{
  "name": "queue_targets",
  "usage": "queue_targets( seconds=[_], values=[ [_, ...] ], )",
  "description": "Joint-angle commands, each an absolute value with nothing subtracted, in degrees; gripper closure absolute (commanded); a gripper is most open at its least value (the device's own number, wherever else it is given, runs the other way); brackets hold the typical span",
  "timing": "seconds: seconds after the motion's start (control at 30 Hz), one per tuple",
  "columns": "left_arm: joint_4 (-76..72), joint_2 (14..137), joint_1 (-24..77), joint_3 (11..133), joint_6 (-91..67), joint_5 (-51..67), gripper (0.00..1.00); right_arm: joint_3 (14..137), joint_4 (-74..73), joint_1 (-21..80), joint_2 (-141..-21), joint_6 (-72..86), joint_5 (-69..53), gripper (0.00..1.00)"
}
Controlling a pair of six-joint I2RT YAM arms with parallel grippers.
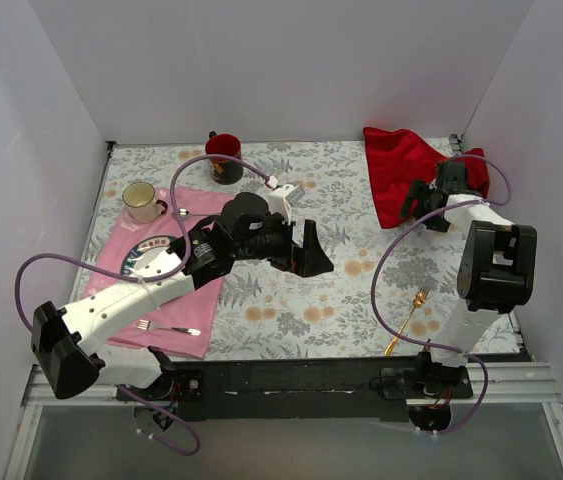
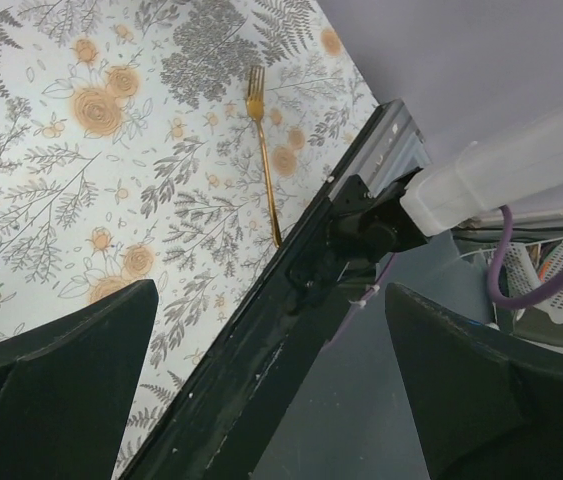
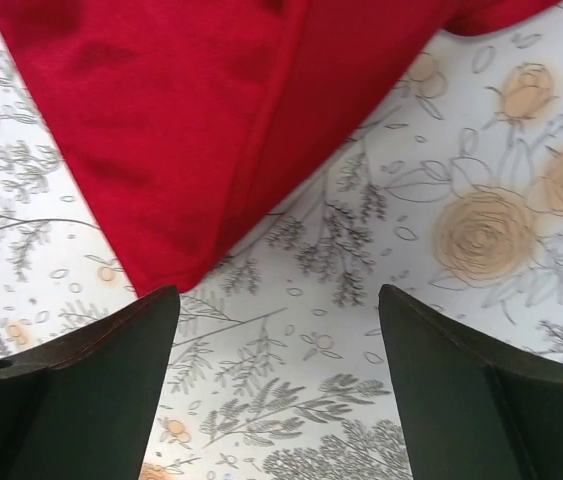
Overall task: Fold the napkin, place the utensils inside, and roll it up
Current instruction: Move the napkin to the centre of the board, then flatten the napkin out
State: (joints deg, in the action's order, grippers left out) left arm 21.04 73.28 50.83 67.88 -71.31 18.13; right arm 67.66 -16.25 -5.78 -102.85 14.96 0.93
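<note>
Lighting bright, even, diffuse from above; shadows faint, soft; right wrist view slightly blurred across the napkin point(image 3: 161, 130); top view sharp.

The napkin point(image 3: 181, 120) is soft matt cloth; the fork point(image 2: 265, 155), shiny gold metal.

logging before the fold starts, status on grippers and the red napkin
Left gripper open, empty, at centre. Right gripper open, empty, at a corner of the bunched bright red cloth napkin. Slim gold metal fork lies apart by the near edge, unobstructed.

Gold fork point(image 2: 264, 155) on floral cloth point(image 2: 51, 210) — fingers point(image 2: 61, 400) spread.
</note>
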Motion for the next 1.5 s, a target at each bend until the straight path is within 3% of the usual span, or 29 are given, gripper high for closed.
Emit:
queue_targets(
  seconds=[0.0,0.17,0.27,0.37,0.4,0.43,0.47,0.5,0.57,0.8,0.83,0.87,0.93,1.07,1.27,1.47],
  values=[
    [22.94,69.61,51.24,66.8,-69.35,13.98,0.02,67.32,-9.85,-5.54,-103.62,18.72,-4.83,0.13],
    [23.99,69.17,51.24,67.94,-68.73,12.13,0.02,70.82,-9.22,-5.45,-108.35,20.21,-5.54,0.19],
    [25.04,69.0,51.24,68.73,-68.55,10.99,0.02,73.29,-10.28,-5.36,-111.18,20.04,-5.19,0.31],
    [25.75,68.03,51.24,68.2,-69.17,8.88,0.02,75.14,-10.81,-4.66,-111.97,18.9,-5.01,0.54],
    [25.75,67.59,51.24,67.94,-69.26,8.27,0.02,75.32,-11.33,-3.27,-111.8,18.03,-5.01,0.77],
    [26.01,67.41,51.24,67.59,-69.43,6.78,0.02,75.32,-11.95,-2.29,-110.84,17.76,-4.92,0.89],
    [26.62,67.33,51.24,67.5,-69.61,5.55,0.02,74.97,-13.0,-1.07,-109.87,17.75,-3.88,0.98],
    [26.89,67.32,51.24,67.5,-69.78,3.97,0.02,72.53,-14.23,2.77,-108.56,18.45,-2.74,0.99],
    [27.77,67.59,51.15,67.59,-70.05,-1.47,0.02,67.27,-13.19,7.71,-102.24,19.94,-0.8,0.99],
    [28.74,69.08,50.45,68.56,-69.7,-8.17,0.02,40.81,-8.8,40.63,-79.39,33.03,6.32,0.98],
    [28.39,68.91,50.36,68.12,-69.61,-8.26,0.02,38.61,-7.4,43.56,-75.28,35.13,6.42,0.88],
    [27.43,68.91,50.27,67.59,-69.52,-8.35,0.02,36.15,-7.91,45.86,-73.58,35.77,5.02,0.62],
    [25.59,69.34,50.01,65.66,-69.26,-8.0,0.02,35.95,-11.58,47.55,-69.55,36.82,5.53,0.37],
    [25.49,74.25,49.75,65.3,-69.35,-5.19,0.02,44.97,-26.15,43.61,-64.61,30.7,22.35,0.1],
    [25.22,80.15,49.75,63.55,-69.35,5.87,0.05,53.24,-24.53,25.26,-68.89,21.63,15.83,0.13],
    [22.33,82.97,52.11,57.23,-69.88,12.92,0.2,70.9,-26.26,19.87,-87.42,16.0,9.76,0.25]
  ],
)
